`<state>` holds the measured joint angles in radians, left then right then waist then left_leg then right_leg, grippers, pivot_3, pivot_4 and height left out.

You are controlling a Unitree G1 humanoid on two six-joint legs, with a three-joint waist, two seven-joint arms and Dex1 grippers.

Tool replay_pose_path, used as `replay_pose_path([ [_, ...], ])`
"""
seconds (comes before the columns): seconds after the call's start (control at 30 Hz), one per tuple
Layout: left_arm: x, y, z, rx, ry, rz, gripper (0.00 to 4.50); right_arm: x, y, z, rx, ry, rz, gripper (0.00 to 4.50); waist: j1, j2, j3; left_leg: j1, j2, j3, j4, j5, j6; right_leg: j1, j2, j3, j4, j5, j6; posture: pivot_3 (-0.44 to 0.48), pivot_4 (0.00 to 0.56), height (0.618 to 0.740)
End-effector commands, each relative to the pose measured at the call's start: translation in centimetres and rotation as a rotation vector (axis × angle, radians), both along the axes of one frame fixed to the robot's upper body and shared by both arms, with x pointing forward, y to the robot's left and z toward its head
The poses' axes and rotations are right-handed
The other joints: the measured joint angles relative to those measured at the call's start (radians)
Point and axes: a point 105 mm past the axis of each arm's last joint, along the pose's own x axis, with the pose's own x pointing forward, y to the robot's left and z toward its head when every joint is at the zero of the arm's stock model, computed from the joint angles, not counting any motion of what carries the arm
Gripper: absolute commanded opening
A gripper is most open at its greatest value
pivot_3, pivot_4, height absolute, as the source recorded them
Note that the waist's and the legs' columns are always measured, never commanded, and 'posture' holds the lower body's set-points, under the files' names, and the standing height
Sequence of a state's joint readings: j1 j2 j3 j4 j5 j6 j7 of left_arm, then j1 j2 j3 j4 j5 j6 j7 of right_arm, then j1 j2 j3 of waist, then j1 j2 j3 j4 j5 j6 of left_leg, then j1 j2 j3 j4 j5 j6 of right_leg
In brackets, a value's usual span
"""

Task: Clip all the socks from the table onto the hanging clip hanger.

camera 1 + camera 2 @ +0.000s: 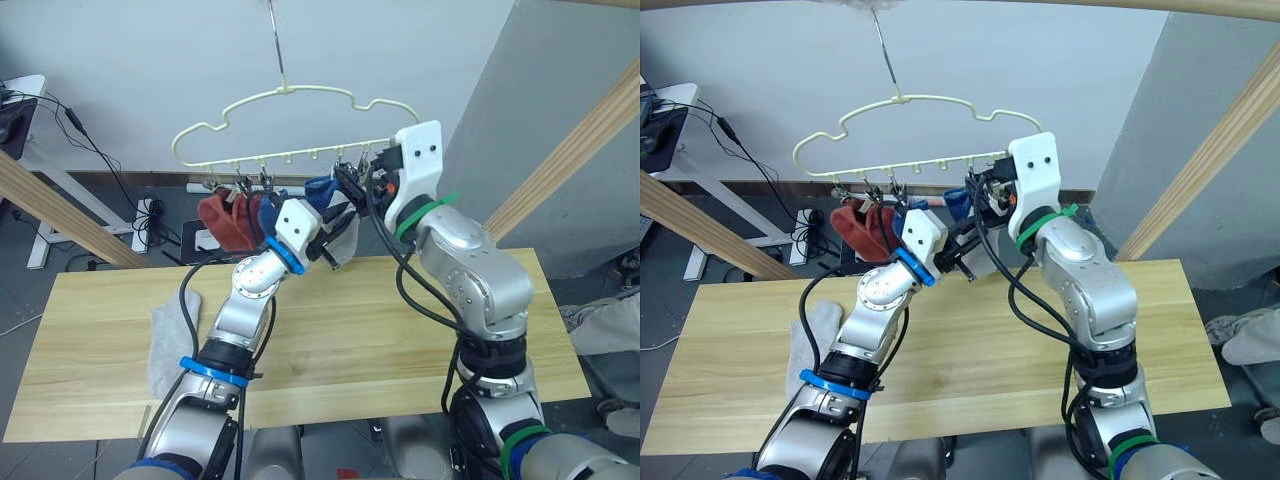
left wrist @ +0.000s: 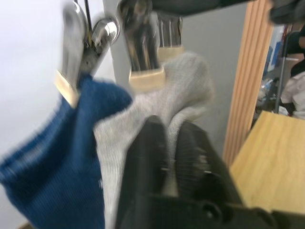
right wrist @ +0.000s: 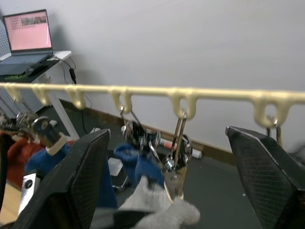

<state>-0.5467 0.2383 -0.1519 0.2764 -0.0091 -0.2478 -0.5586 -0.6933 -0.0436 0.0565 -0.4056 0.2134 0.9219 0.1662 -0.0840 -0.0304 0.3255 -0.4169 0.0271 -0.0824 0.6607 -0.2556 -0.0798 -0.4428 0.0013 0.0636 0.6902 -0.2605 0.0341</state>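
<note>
Left wrist view shows our left gripper [image 2: 171,138] pinching a limp grey sock [image 2: 183,90] below its clip [image 2: 145,57], right gripper [image 3: 169,157] spread open; hold the soft cuff.

Knit socks [image 2: 57,157], seemingly glossy metal clips [image 2: 143,43]

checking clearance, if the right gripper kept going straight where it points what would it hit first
Probably the metal clip hanging from the clip hanger, with the grey sock in it: it sits between the open right gripper fingers. Depth is unclear.
</note>
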Motion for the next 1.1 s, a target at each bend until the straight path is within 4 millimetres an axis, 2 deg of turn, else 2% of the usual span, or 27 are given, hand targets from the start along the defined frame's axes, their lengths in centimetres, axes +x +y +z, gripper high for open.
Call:
replay_pose_path([
  [0.03, -0.9, -0.7, 0.6, -0.023, 0.011, -0.058, 1.83, -1.5, -0.2, 1.0, 0.000, -0.048, 0.053, 4.10, 0.000, 0.000, 0.000, 0.000, 0.000, 0.000, 0.000, 0.000, 0.000, 0.000, 0.000, 0.000, 0.000, 0.000, 0.000, -0.079, 0.313, 0.735],
  [0.1, -1.5, -0.9, 0.3, -0.010, 0.050, -0.109, 2.43, -2.0, -0.4, 0.8, -0.031, -0.051, 0.078, 4.10, -0.001, 0.000, 0.000, 0.000, 0.000, 0.000, 0.000, 0.000, 0.000, 0.000, 0.000, 0.000, 0.000, 0.000, 0.000, -0.080, 0.313, 0.735],
  [0.27, -3.1, -0.1, 0.5, -0.014, 0.138, -0.191, 2.43, -3.4, -1.3, 0.6, -0.075, -0.086, 0.116, 4.10, -0.001, 0.000, 0.000, 0.000, 0.000, 0.000, 0.000, 0.000, 0.000, 0.000, 0.000, 0.000, 0.000, 0.000, 0.000, -0.083, 0.315, 0.735],
  [0.4, -4.5, 1.1, 1.1, 0.038, 0.184, -0.266, 2.43, -3.7, -2.8, 0.7, -0.061, -0.115, 0.038, 4.10, -0.003, 0.000, 0.000, 0.001, 0.001, 0.000, 0.000, 0.000, 0.000, 0.000, 0.001, 0.000, 0.000, 0.000, 0.000, -0.082, 0.318, 0.735],
  [0.47, -4.7, 1.9, 1.9, 0.049, 0.206, -0.282, 2.43, -3.4, -3.7, 0.7, -0.054, -0.124, -0.033, 4.10, -0.002, 0.000, 0.000, 0.001, 0.001, -0.001, 0.000, 0.000, 0.000, 0.000, 0.002, 0.000, 0.000, 0.000, 0.000, -0.082, 0.318, 0.735],
  [0.6, -5.2, 3.0, 3.8, 0.048, 0.254, -0.325, 2.47, -2.5, -4.1, 0.6, -0.039, -0.110, -0.089, 2.84, -0.002, 0.000, 0.000, 0.001, 0.001, 0.000, 0.001, 0.000, 0.000, 0.000, 0.002, 0.001, -0.001, 0.000, 0.001, -0.082, 0.320, 0.735],
  [0.83, -4.8, 4.7, 6.6, 0.008, 0.290, -0.330, 2.47, -1.0, -4.2, 0.5, -0.037, -0.100, -0.148, 2.84, -0.001, 0.000, 0.000, 0.001, 0.001, 0.000, 0.000, 0.000, 0.000, 0.000, 0.003, 0.001, -0.001, 0.000, 0.001, -0.071, 0.318, 0.735],
  [1.1, -6.5, 4.2, 9.2, 0.012, 0.354, -0.450, 2.47, 0.3, -4.0, 0.5, -0.049, -0.100, -0.183, 2.84, 0.000, 0.000, 0.000, 0.000, 0.001, 0.000, -0.001, 0.000, 0.000, 0.000, 0.003, 0.001, -0.002, 0.000, 0.000, -0.060, 0.315, 0.735],
])
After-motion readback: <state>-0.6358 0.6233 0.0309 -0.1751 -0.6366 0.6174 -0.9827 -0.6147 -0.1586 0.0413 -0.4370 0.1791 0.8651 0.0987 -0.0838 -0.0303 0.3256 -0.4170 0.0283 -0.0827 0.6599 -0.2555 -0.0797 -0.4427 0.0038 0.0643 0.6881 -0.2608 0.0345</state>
